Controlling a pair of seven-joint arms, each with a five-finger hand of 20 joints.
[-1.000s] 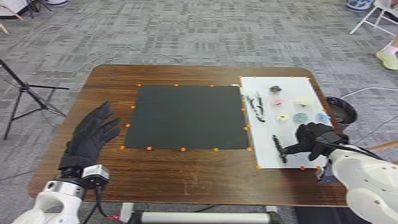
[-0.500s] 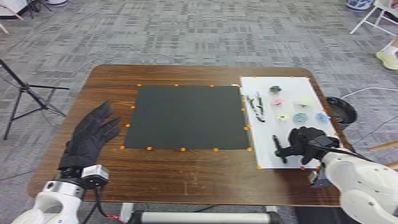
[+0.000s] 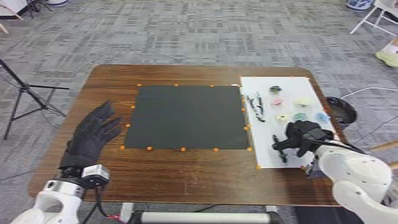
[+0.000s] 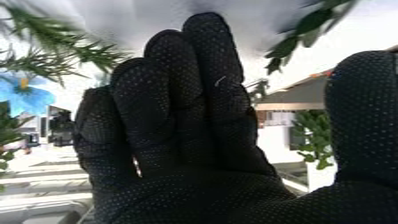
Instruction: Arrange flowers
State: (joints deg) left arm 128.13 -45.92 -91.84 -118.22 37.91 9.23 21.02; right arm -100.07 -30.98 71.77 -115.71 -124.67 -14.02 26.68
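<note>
black fabric is worn by the right hand (image 3: pixel 304 140), held over the near part of the white sheet (image 3: pixel 289 84). its fingers are kept bent and close together, with the thumb set apart and nothing seen pinched between. a dark piece (image 3: pixel 283 157) is placed just beside the fingertips; green leaves (image 4: pixel 311 32) are caught in the right wrist view. beyond the hand, the teal flower (image 3: pixel 300 117) and blue flower (image 3: pixel 322 118) are laid on the sheet, and the pink flower (image 3: pixel 276 101) is set farther off. the left hand (image 3: pixel 91 137) is held at the dark mat (image 3: pixel 188 117), fingers spread.

the dark piece, it is judged, could be nudged away if the thumb is closed off line. a thin stem could be lost between thick gloved fingers. should the hand be swung forward too low, the teal and blue flowers could be swept aside.
</note>
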